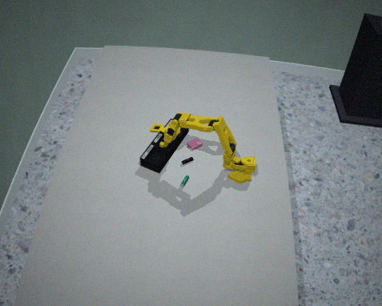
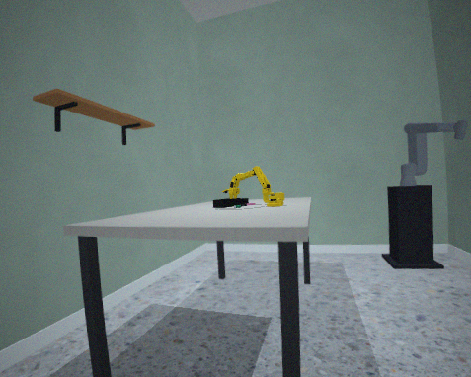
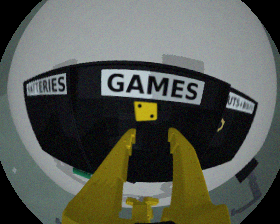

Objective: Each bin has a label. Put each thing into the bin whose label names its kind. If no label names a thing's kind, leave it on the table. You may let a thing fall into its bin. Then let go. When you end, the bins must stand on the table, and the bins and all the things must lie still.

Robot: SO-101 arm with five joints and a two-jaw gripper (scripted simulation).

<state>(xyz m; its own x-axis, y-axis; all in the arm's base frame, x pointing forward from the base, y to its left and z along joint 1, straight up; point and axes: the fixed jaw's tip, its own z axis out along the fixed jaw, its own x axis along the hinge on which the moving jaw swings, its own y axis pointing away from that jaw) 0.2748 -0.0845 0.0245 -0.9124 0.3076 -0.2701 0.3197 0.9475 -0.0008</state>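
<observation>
Wrist view — two fingers, parted and holding nothing; one yellow die (image 3: 146,111) — beyond their tips.

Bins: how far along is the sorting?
Not done yet: a yellow ring lies in the right-hand bin, its label partly readable.

In hand: nothing; the open hand is clear of the yellow die, seen within the GAMES bin. Whether it has settled, I can't tell.

Left to sort: pink, black and green things on the table.
</observation>
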